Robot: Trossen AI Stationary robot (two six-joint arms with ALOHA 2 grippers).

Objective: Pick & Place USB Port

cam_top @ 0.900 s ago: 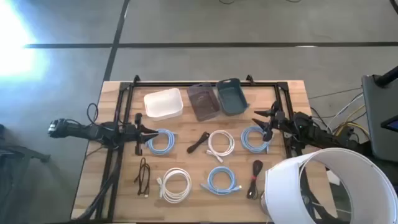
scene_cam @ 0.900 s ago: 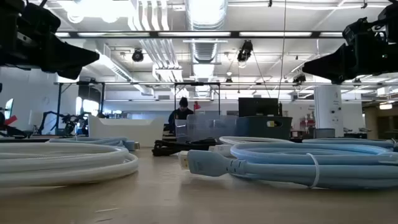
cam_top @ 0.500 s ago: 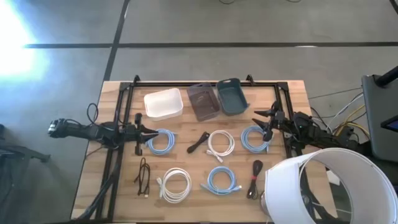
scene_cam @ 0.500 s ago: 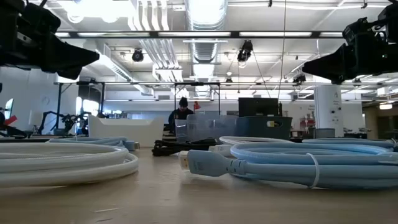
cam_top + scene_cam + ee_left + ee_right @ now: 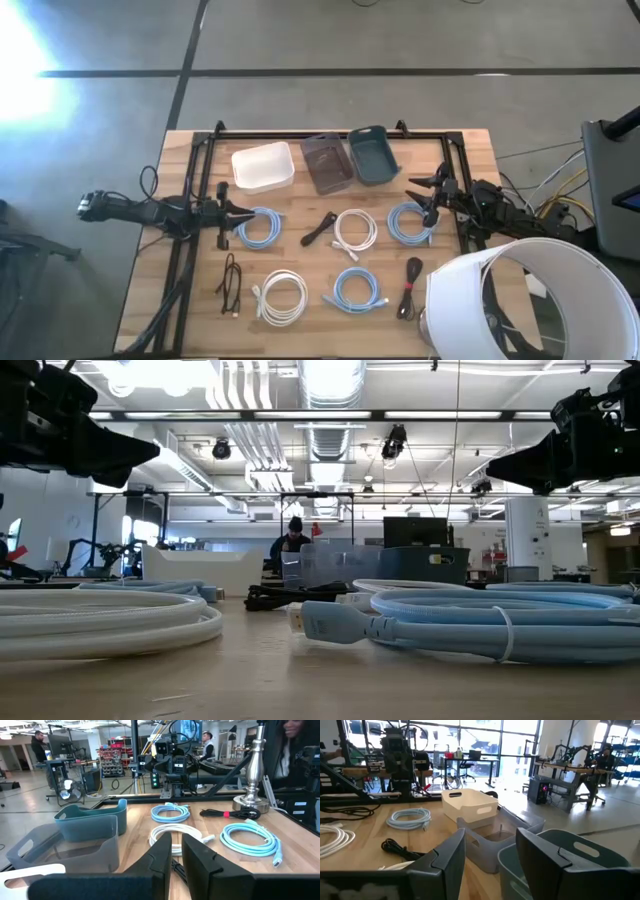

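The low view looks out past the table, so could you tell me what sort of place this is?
Probably an open robotics lab or workshop: exposed ceiling ducts, more camera rigs on black metal frames, and a person at a far workstation.

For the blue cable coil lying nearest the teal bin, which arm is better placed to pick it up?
Probably the right: the right gripper, fingers apart, hangs at the edge of that blue coil. The left gripper waits across the table by another blue coil.

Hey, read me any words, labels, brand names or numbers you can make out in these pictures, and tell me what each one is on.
None can be read.
White bin, clear bin and blue bin: no labels visible.
Coiled cables, such as the white one: no print visible.
Screens and shelves in the room behind the table: too small and blurred to read.
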